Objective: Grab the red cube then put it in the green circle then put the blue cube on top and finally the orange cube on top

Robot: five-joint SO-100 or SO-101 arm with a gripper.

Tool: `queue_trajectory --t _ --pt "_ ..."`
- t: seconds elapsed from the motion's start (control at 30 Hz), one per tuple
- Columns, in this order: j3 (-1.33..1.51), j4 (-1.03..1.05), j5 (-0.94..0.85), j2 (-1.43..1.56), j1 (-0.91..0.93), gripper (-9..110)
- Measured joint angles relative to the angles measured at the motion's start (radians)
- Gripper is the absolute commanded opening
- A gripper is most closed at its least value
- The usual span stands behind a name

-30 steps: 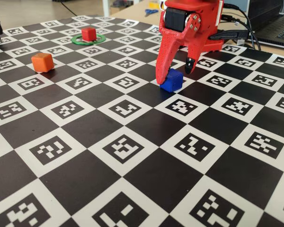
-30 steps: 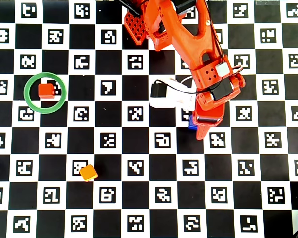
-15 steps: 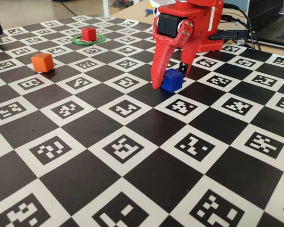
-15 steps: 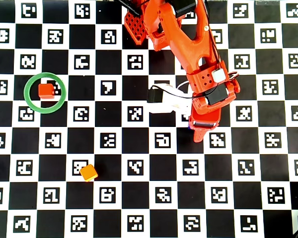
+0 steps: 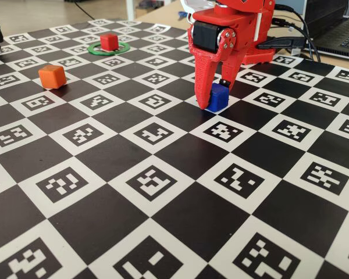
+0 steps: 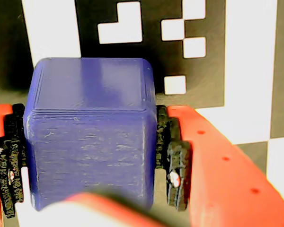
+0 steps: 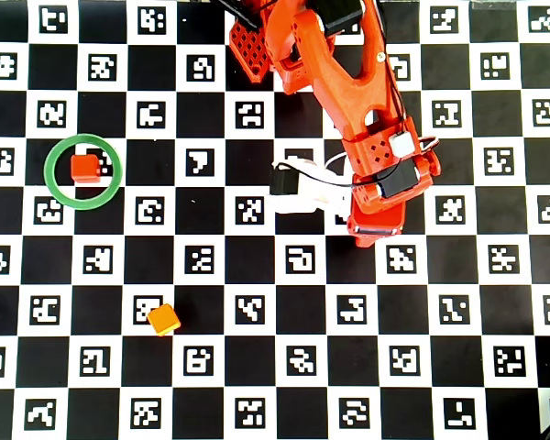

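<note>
Note blue cube (image 6: 90,132): glossy deep blue, layered print lines, rounded edges, clamped in gripper (image 5: 212,97) on checkered worktop (image 5: 163,186). Red cube (image 7: 84,169) sits inside green circle (image 7: 53,188); orange cube (image 7: 163,319) well apart.

The red arm (image 7: 348,82) reaches from twelve o'clock toward six in the overhead view, its gripper (image 5: 212,100) pointing straight down, jaws clamped against the blue cube (image 6: 90,127).

Open board lies between the blue cube (image 5: 219,97) and green circle (image 7: 82,171); the orange cube (image 7: 163,319) sits well aside.
</note>
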Motion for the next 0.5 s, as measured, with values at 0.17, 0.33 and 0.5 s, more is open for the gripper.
queue_trajectory --t 0.17,0.33,0.5 --pt "0.000 0.000 0.005 0.000 0.000 4" --pt "0.000 0.026 -0.006 0.000 0.000 4" --pt "-0.031 0.103 -0.031 0.011 0.020 4"
